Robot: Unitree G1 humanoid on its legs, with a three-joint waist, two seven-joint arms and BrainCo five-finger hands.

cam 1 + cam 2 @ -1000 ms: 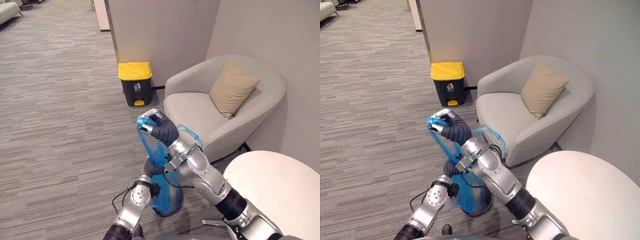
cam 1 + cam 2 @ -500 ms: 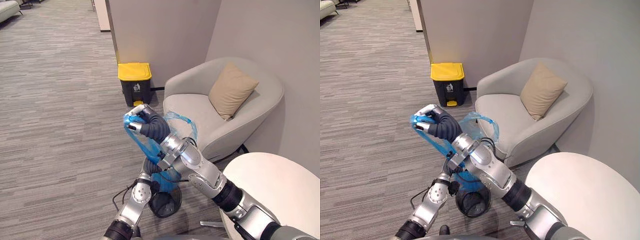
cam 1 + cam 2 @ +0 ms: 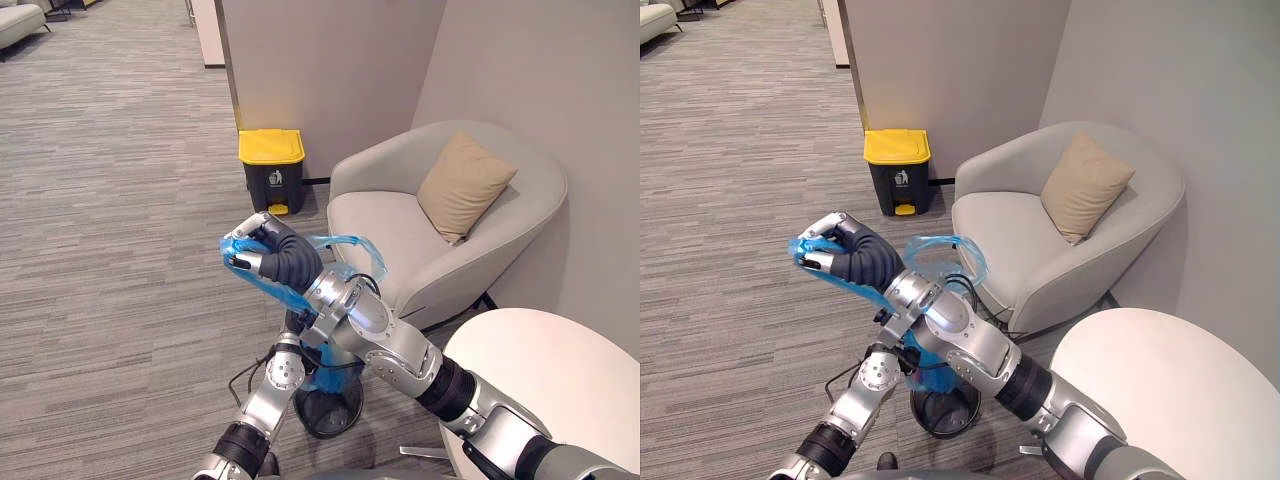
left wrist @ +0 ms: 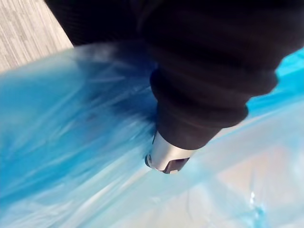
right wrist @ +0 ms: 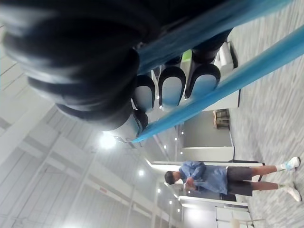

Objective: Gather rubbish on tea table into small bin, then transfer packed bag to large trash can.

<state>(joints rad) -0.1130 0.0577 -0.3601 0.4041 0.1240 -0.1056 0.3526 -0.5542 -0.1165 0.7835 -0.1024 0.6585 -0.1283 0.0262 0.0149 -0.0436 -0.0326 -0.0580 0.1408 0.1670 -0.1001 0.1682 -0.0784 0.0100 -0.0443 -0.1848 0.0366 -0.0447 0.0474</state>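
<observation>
Right hand: My right hand (image 3: 262, 250) was lifted high over the floor (image 3: 110, 200). Its fingers were clenched tight round the top edge of the blue bag (image 4: 71, 142).
Blue bag: It hung from that hand in a long stretched strip and ran down to the small bin (image 3: 330, 412). A loose loop of it stuck out beside my right wrist, on the armchair side.
Left hand: My left hand (image 4: 199, 104) was up above the small bin, right against the blue plastic. I could not tell if its fingers were curled or straight.
Small bin: It was dark and stood on the floor near the armchair. I could not tell if the bag's low end was out of it.
Large trash can: The large trash can (image 3: 271, 170) was black with a yellow lid, shut, by the wall, well apart from the bag.
Writing: I saw a small white picture sign on its front, too small to read.
Armchair: The armchair (image 3: 390, 220) was light grey, with a tan cushion (image 3: 465, 185) leaning on its back.
Person: A person (image 5: 209, 178) in a blue top stood far off.
</observation>
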